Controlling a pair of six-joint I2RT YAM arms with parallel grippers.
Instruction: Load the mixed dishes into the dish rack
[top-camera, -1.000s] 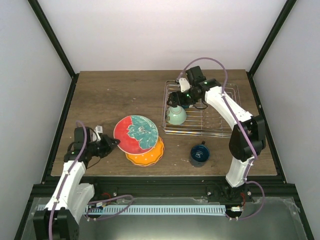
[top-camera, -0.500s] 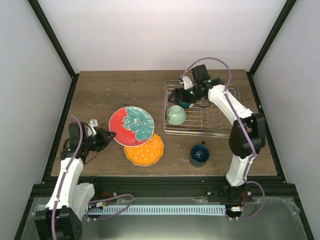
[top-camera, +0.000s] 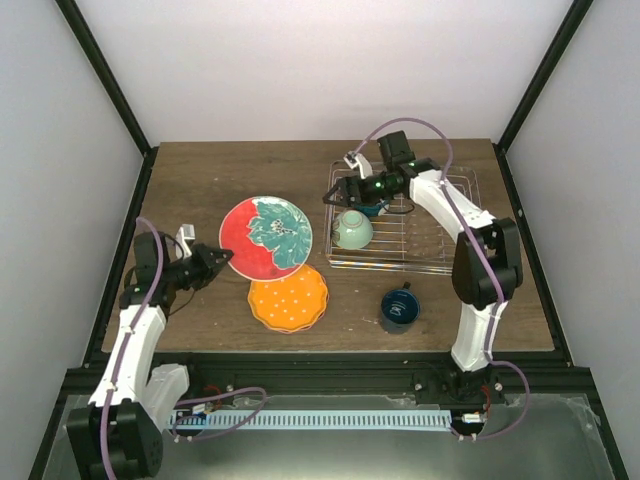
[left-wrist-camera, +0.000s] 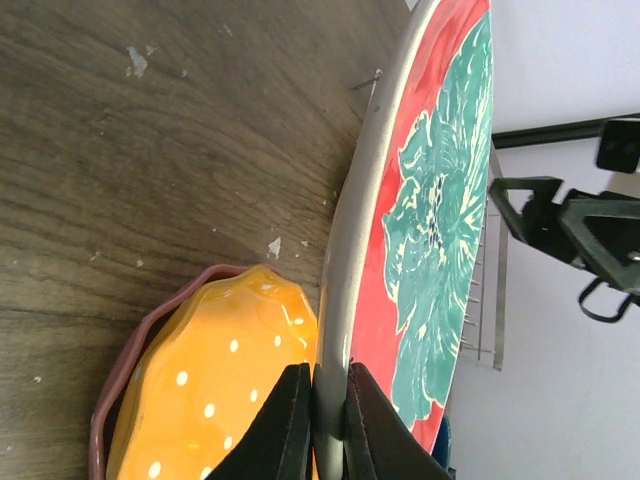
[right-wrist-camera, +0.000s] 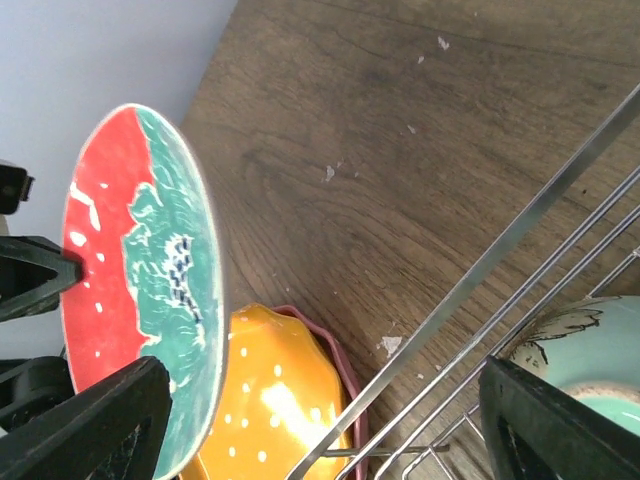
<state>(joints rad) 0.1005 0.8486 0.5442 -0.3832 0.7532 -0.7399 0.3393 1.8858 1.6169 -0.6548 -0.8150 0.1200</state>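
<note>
Red-and-teal plate (top-camera: 266, 238) clamped in left pincer (top-camera: 224, 261), tilted

Both arms (top-camera: 135, 350) have white links (top-camera: 450, 215), black joints (top-camera: 485, 275) and looping purple cables (top-camera: 415, 121).

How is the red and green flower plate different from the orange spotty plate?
The red-and-teal plate is held up and tilted, its rim pinched in the left gripper. The orange dotted scalloped plate lies flat on a pink-rimmed plate. The red-and-teal plate shows a teal flower, while the orange plate has white dots. Both are outside the silver wire dish rack.
</note>
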